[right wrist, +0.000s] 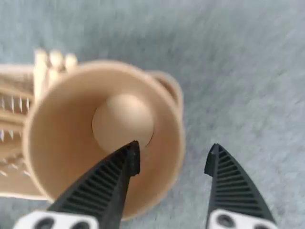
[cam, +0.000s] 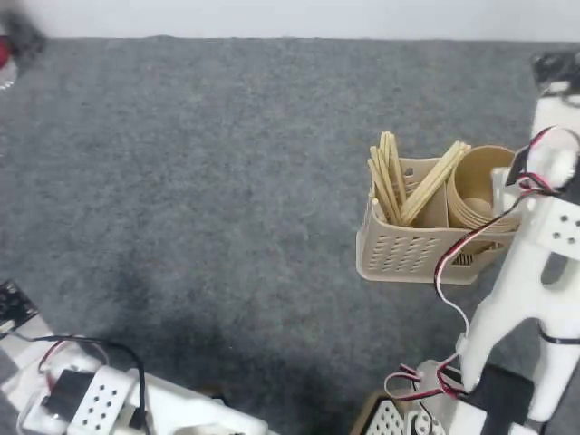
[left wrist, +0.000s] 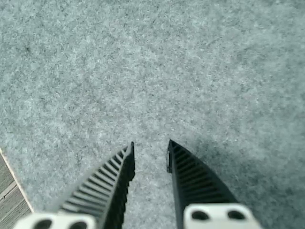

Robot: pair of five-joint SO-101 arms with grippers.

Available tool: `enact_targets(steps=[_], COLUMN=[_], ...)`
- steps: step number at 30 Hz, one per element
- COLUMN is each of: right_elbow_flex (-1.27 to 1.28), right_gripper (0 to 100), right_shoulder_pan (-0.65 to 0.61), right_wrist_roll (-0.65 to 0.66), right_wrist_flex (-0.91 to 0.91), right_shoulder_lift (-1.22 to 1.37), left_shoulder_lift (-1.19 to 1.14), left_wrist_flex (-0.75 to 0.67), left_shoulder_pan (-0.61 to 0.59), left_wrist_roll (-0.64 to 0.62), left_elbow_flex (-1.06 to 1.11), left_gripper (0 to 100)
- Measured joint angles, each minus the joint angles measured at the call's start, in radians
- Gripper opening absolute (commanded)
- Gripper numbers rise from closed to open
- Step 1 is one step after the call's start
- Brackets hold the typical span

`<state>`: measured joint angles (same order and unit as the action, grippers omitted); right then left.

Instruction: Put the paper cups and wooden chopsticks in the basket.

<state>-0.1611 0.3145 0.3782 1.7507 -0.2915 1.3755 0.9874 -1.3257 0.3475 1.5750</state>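
Note:
A beige slotted basket (cam: 403, 252) stands at the right of the grey carpet. Wooden chopsticks (cam: 408, 181) lean upright in its left half, and stacked paper cups (cam: 476, 186) fill its right half. The right arm rises beside the basket on the right. Its gripper (right wrist: 172, 156) is open right above the top paper cup (right wrist: 102, 138); one finger hangs over the cup's mouth and the other is outside the rim. Chopstick tips (right wrist: 52, 59) and the basket wall (right wrist: 14, 109) show beside the cup. My left gripper (left wrist: 150, 151) hovers over bare carpet, slightly open, holding nothing.
Grey carpet (cam: 199, 181) covers the table to the left of the basket. The left arm's white wrist (cam: 100, 399) sits at the front left, with a wooden strip (left wrist: 9, 191) at the carpet's edge. Red and black wires (cam: 458, 263) hang by the right arm.

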Motion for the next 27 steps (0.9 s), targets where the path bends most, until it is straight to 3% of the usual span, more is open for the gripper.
enact_targets(steps=[9,11,14,16,20,27], right_elbow_flex=[0.252,0.296,0.348,0.359,0.359,0.359], right_gripper=[22.1,17.9,0.3,3.2,0.9,0.7], right_shoulder_pan=[0.044,0.038,0.009,-0.012,-0.094,-0.315], right_wrist_roll=[0.057,0.061,0.061,0.061,0.023,-0.175], right_wrist_flex=[-0.206,-0.249,-0.288,-0.296,-0.290,-0.284], right_shoulder_lift=[-0.032,-0.037,-0.044,-0.051,-0.052,-0.052], left_shoulder_lift=[0.000,0.000,0.000,0.000,0.000,0.000], left_wrist_flex=[0.000,0.000,0.000,0.000,0.000,0.000], left_shoulder_pan=[0.000,0.000,0.000,0.000,0.000,0.000], left_wrist_roll=[0.000,0.000,0.000,0.000,0.000,0.000], left_elbow_flex=[0.000,0.000,0.000,0.000,0.000,0.000], left_gripper=[11,11,11,11,11,11])
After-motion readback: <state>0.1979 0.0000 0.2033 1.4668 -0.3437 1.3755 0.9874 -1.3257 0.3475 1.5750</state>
